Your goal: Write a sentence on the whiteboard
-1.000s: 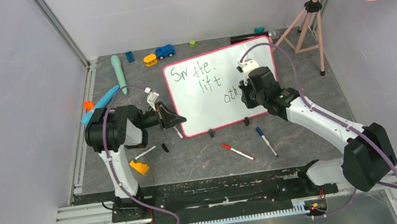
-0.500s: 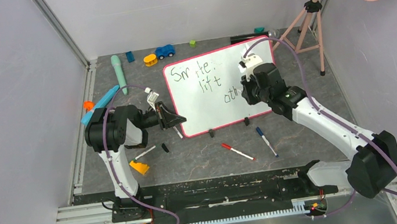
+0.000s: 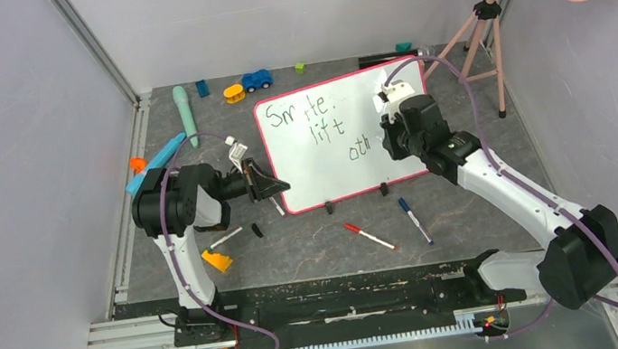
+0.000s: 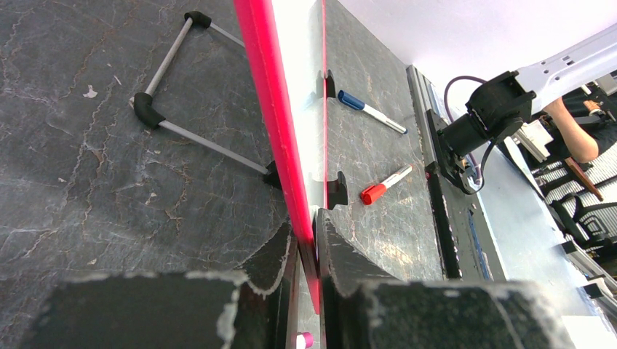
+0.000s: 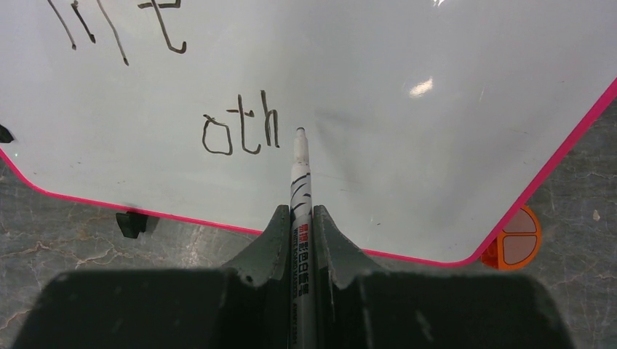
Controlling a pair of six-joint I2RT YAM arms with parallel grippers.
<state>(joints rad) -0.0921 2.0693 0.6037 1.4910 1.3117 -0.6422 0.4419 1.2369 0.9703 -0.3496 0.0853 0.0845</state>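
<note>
- Whiteboard point(image 3: 301, 176): one, propped on the table between the two arms with its face toward them, on two black feet at its near edge.
- Sentence point(image 3: 327, 131): three staggered lines. The lowest reads "oth" point(image 5: 241, 134) and looks unfinished.
- Key relation: the black marker point(image 5: 300, 174) has its tip just right of the "h", at letter height. Whether it touches the board cannot be told. Its long axis runs straight out along the jaws toward the board.
- Bare white lies to the right of the tip, so my judgement is that the next stroke goes there.
- Right gripper point(image 5: 299, 218): jaws clamped on the marker's barrel. This is the writing arm.
- Left gripper point(image 4: 305, 233): jaws pinched on the board's pink frame at its lower-left edge, steadying it.
- Loose markers in front of the board: several, among them one red-capped point(image 3: 370, 236) and one blue-capped point(image 3: 414, 220), both well away from either gripper.
</note>
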